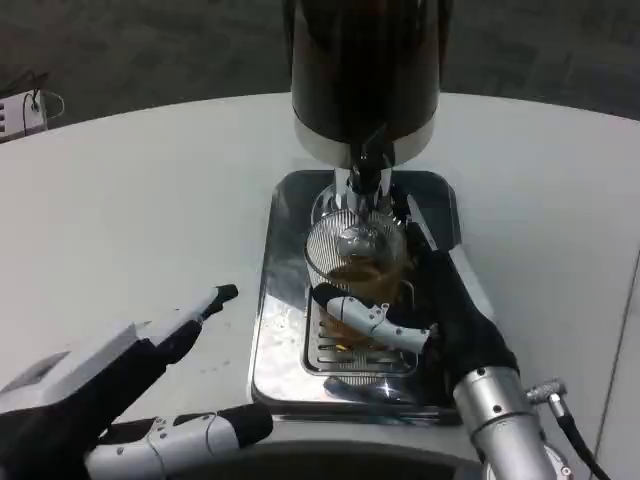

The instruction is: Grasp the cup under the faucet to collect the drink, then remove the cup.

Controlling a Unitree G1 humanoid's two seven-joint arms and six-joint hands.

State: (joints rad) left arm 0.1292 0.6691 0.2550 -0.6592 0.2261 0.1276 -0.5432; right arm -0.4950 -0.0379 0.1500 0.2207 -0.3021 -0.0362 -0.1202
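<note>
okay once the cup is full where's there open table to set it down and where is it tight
Bare white table lies right of the metal drip tray, and more lies left of it, above the left hand. It is crowded on the tray itself: the right hand holds the clear cup right under the faucet of the dispenser.

Dim, soft-focus frame; overhead glare on the steel tray point(440, 200), dark background

The left robot hand point(120, 390) is built with a white back and black underside; its fingers are white, tipped in black. The right robot hand point(440, 320) is seen mostly black, joined to a ribbed silver forearm point(505, 425), from which a metal connector and black cable are led.
</note>
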